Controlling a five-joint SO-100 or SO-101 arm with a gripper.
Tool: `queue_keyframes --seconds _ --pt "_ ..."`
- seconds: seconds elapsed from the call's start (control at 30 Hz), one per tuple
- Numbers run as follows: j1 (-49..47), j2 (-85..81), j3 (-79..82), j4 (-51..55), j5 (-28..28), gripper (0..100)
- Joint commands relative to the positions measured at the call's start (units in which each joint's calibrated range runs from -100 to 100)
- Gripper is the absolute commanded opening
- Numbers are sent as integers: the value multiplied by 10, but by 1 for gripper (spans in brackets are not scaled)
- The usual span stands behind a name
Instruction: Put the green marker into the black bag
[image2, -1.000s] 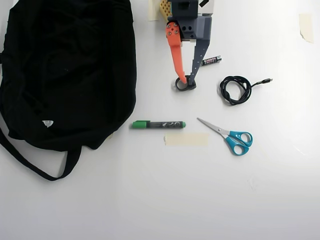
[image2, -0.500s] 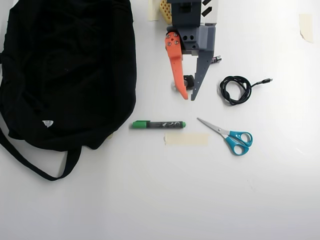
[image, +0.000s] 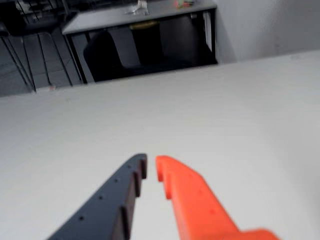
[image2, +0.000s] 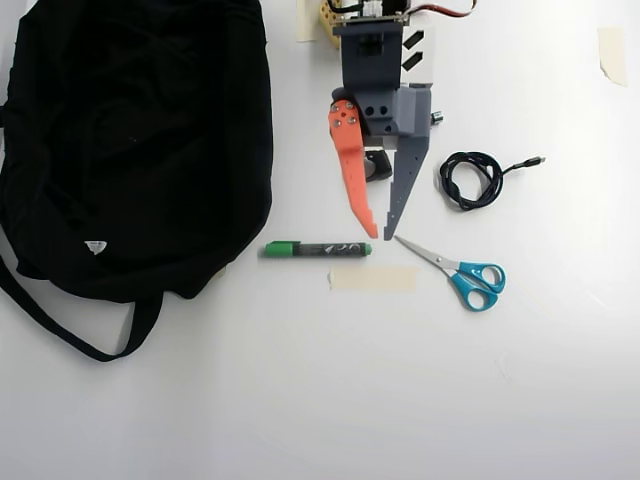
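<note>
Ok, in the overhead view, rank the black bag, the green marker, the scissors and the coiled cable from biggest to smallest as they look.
1. Black bag, by far the largest.
2. Scissors and green marker: similar length, too close to rank.
3. Coiled cable, slightly shorter across.

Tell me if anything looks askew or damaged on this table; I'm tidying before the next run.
Nothing looks damaged or spilled. The green marker lies flat beside the black bag, the scissors are closed, and the cable is coiled. Only stray strips of tape remain stuck to the table.
</note>
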Motion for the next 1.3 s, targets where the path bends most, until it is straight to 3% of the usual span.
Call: queue_keyframes --seconds 0.0,0.47,1.27 --pt "-1 22 -38 -34 4 2" --pt "-1 107 -129 -34 4 2" --pt "3 121 -119 -56 3 2"
